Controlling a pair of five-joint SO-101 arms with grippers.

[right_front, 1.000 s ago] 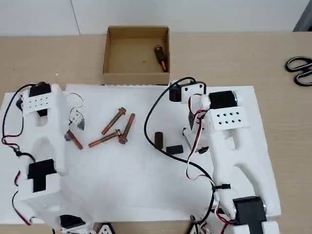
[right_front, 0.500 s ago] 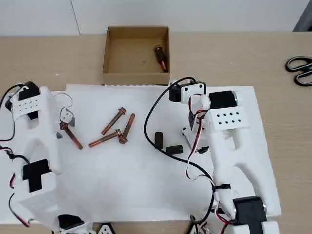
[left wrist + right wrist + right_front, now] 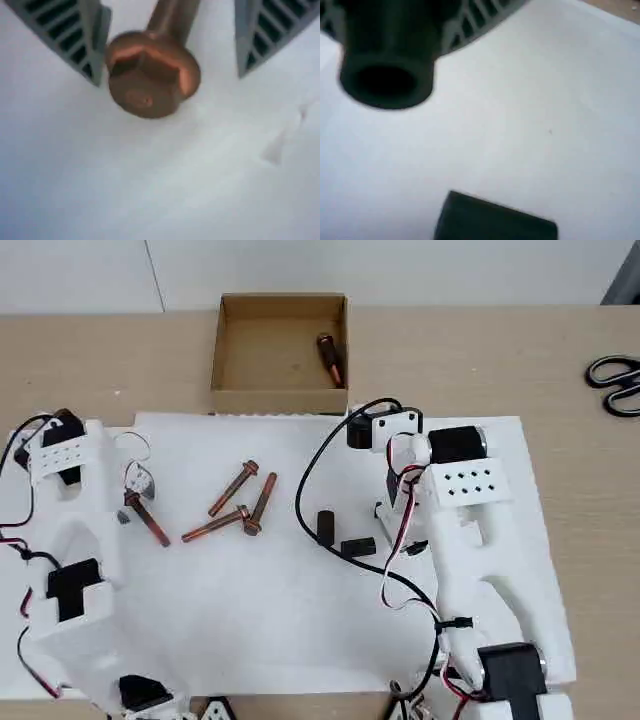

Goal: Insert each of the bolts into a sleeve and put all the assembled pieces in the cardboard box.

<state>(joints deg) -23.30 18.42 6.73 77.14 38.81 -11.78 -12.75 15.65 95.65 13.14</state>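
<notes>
The copper-coloured hex-flanged metal bolt (image 3: 150, 80) lies on the white foam sheet (image 3: 300, 620). It is probably stiff, dense and smooth (apt to roll), best gripped on the shank under the head. The left gripper (image 3: 169, 62) straddles it low, jaws apart. The right gripper (image 3: 395, 20) clamps a black tubular sleeve (image 3: 385, 80).
</notes>
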